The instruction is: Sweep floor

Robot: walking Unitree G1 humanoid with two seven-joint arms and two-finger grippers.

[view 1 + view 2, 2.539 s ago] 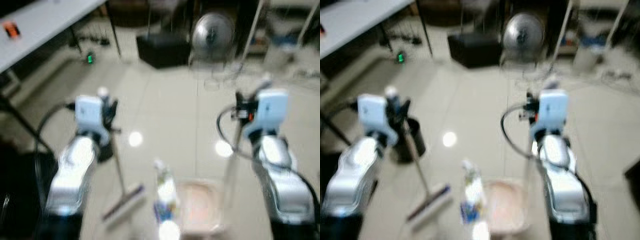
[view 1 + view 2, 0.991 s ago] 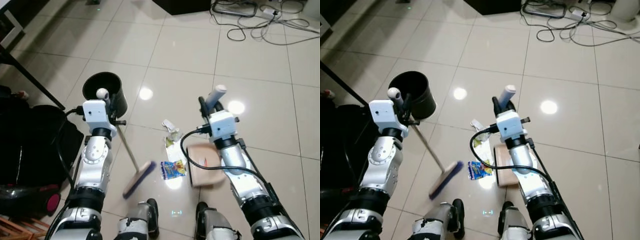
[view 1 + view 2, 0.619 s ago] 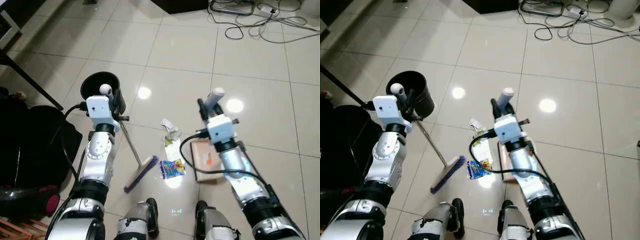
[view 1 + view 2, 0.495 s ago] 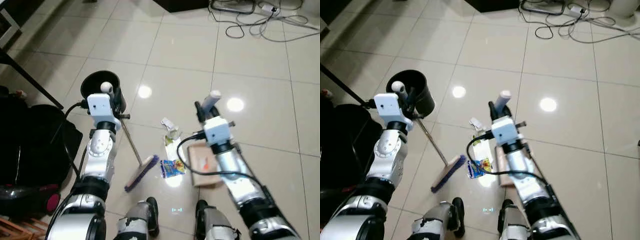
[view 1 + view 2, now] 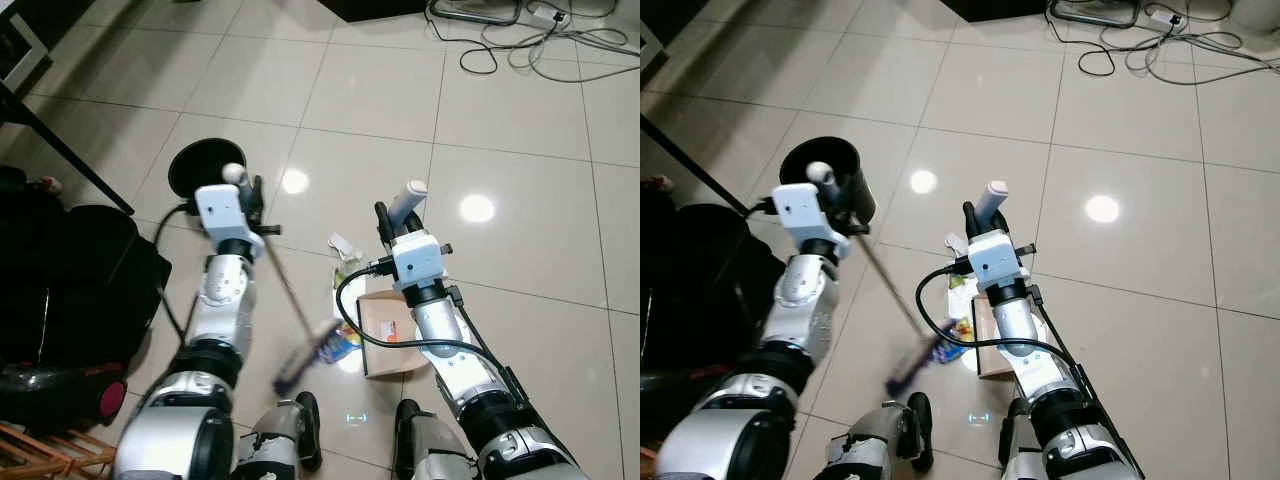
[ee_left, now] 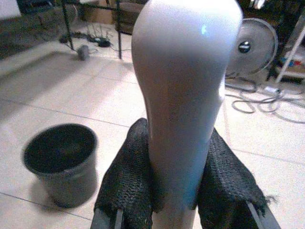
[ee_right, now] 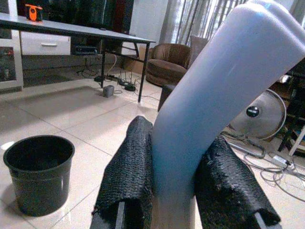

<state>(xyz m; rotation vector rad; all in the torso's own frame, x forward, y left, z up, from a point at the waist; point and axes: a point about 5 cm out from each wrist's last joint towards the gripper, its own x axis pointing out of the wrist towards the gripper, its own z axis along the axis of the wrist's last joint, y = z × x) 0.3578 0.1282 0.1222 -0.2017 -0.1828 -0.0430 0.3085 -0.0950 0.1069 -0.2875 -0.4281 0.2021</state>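
Your broom head [image 5: 308, 352] has swung in against the snack wrapper [image 5: 345, 343] since half a second ago, when it sat clear of the litter, so the sweep toward the dustpan [image 5: 388, 333] is under way. The left gripper [image 6: 174, 188] clenches the broom handle [image 6: 183, 90]; the right gripper [image 7: 174, 191] clamps the dustpan's handle [image 7: 209, 95]. The dustpan now lies squarer behind the litter (white scraps [image 5: 342, 246] remain ahead).

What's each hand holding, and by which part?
Left hand grips the broom at the top end of its handle. Right hand grips the dustpan by the top of its upright handle.
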